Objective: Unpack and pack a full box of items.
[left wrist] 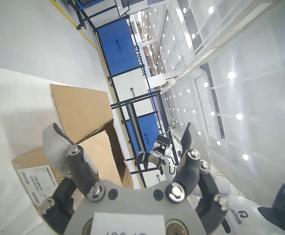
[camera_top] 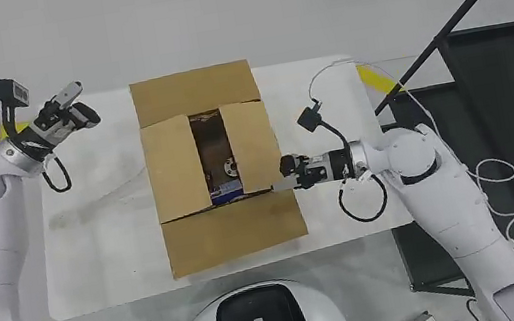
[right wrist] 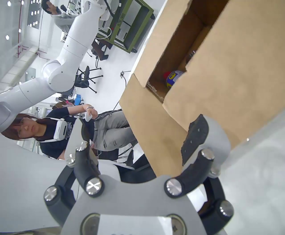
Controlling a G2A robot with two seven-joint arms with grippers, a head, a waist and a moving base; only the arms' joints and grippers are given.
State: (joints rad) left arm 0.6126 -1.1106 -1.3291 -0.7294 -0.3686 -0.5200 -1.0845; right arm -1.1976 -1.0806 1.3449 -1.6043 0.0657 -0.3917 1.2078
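Fingers of the right gripper [right wrist: 138, 126] stand wide apart. Brown board of the cardboard box [right wrist: 155, 138] lies in the gap between them, though I cannot tell whether either pad touches it. Just beyond the fingertips a side flap [right wrist: 222, 77] is folded over the opening. Past its edge, deeper in, a spray can [right wrist: 173, 77] lies inside the box.

That flap has just been folded in, and the right gripper is drawing away from it. Done well, the fingers would clear the flap's free edge near its corner, and not swing it back about the fold. A slow retreat would keep the box from sliding on the table [camera_top: 99, 246]. The left gripper [left wrist: 119, 133], fingers likewise apart and holding nothing, hangs well apart from the box's far corner and could brace the wall.

From above, the two end flaps lie flat open and the two side flaps leave a slot between them. The right wrist view adds the can's red cap and blue-and-yellow body. The left wrist view gives a shipping label [left wrist: 37, 178] on the box's outer face nearest its fingers.
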